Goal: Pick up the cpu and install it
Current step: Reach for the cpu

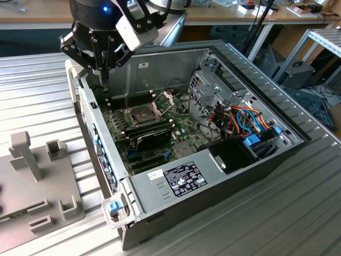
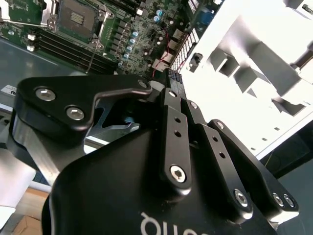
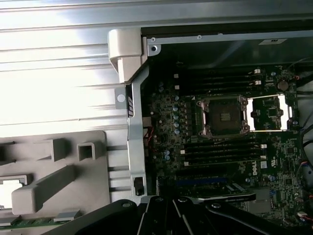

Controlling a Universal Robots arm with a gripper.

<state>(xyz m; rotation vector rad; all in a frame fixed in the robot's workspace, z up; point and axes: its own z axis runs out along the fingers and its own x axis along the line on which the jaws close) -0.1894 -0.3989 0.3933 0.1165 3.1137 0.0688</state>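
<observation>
My gripper (image 1: 105, 79) hangs over the far corner of the open computer case (image 1: 229, 184), at the exterior view's left, above the case wall and apart from the board. Its fingers come together at the tip in the second wrist view (image 2: 171, 85), shut, with nothing showing between them. The cpu is out of view. On the green motherboard (image 3: 168, 122) the square socket (image 1: 139, 113) (image 3: 224, 116) (image 2: 78, 17) lies bare and dark. Its hinged metal frame (image 1: 163, 100) (image 3: 268, 113) is swung open beside it.
A grey fixture tray (image 1: 37, 186) (image 3: 54, 171) with upright blocks lies outside the case at the exterior view's left. Black memory slots (image 3: 220, 147) flank the socket. A long black module (image 1: 153, 136), coloured cables (image 1: 248, 122) and a drive cage (image 1: 205, 88) crowd the case.
</observation>
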